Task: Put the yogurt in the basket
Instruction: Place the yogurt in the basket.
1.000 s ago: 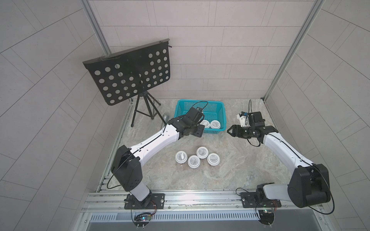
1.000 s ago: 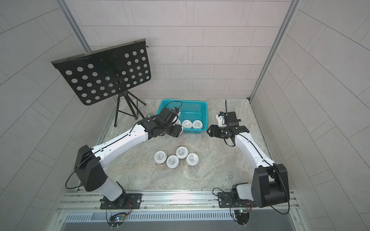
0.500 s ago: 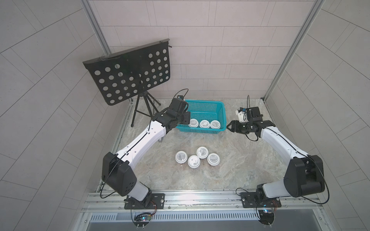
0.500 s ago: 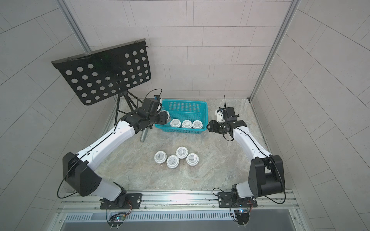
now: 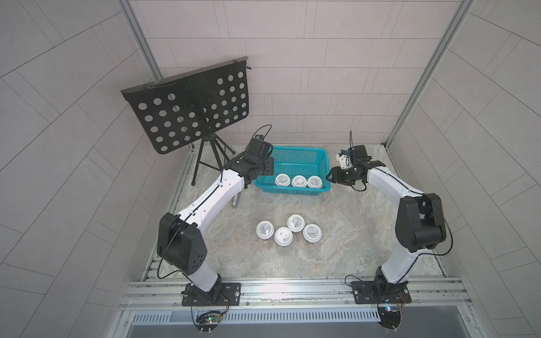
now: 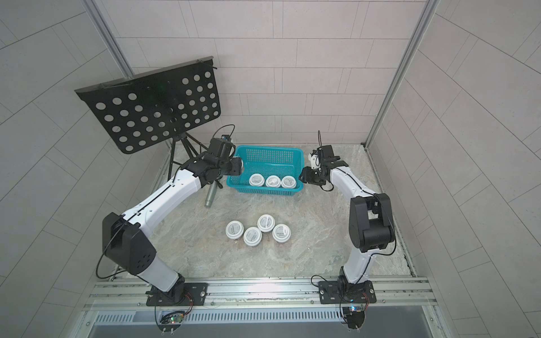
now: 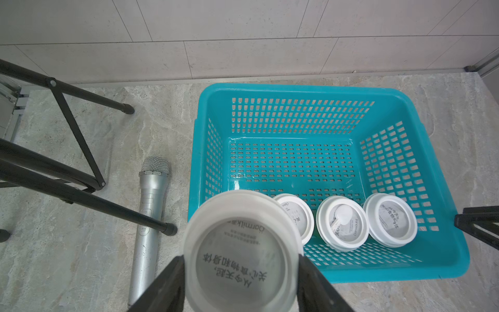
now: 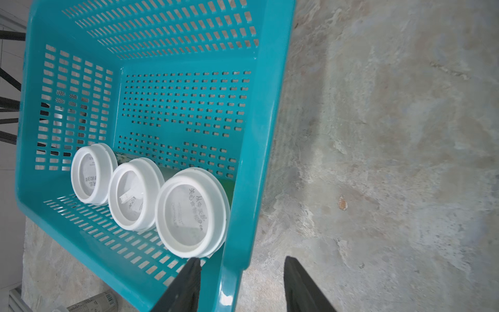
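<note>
My left gripper (image 7: 241,268) is shut on one yogurt (image 7: 240,251), a white-lidded cup, and holds it just above the left rim of the teal basket (image 7: 297,89). In a top view the held cup (image 6: 239,169) shows at the basket's left end. Three yogurt cups (image 5: 299,181) stand in a row along the basket's near wall. Several more yogurt cups (image 5: 288,231) cluster on the table in front. My right gripper (image 8: 241,270) is open and straddles the basket's right rim (image 8: 264,108), one finger inside and one outside.
A silver microphone (image 7: 151,216) lies on the table left of the basket, under my left arm. A black perforated music stand (image 5: 190,108) on a tripod stands at the back left. Tiled walls close in the back and both sides.
My left arm swung the held cup from the basket's front to its left end. My right gripper moved in onto the basket's right rim, and its jaws narrowed.
</note>
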{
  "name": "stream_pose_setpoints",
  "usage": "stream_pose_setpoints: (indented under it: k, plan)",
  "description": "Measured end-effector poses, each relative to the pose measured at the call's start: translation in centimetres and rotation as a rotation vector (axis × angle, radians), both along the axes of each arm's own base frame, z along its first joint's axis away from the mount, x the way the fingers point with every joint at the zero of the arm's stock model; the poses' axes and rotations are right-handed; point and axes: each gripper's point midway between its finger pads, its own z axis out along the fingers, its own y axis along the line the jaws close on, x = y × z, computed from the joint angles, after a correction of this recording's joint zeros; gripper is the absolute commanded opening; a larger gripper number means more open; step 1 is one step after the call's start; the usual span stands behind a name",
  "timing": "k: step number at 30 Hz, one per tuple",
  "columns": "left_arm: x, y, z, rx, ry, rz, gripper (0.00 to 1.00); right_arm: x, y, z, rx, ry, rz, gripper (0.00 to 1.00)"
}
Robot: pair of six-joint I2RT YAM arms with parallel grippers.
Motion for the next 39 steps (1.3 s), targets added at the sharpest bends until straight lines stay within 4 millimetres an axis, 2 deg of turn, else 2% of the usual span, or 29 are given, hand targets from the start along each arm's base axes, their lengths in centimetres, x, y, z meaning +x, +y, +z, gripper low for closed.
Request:
stream_pose_setpoints:
  k: [6, 13, 39]
  plan:
    - [1.0, -0.2, -1.4, 0.04, 0.019, -0.002, 0.65, -0.3, 0.4, -1.2, -0.009, 0.041, 0.023, 0.43]
    - [1.3, 0.2, -2.7, 0.09, 0.045, 0.0, 0.65, -0.5, 1.0, -1.6, -0.033, 0.05, 0.042, 0.36]
    - [1.6, -1.5, -9.4, 0.143, 0.225, -0.092, 0.64, -1.0, 0.9, -2.2, -0.119, 0.06, 0.039, 0.35]
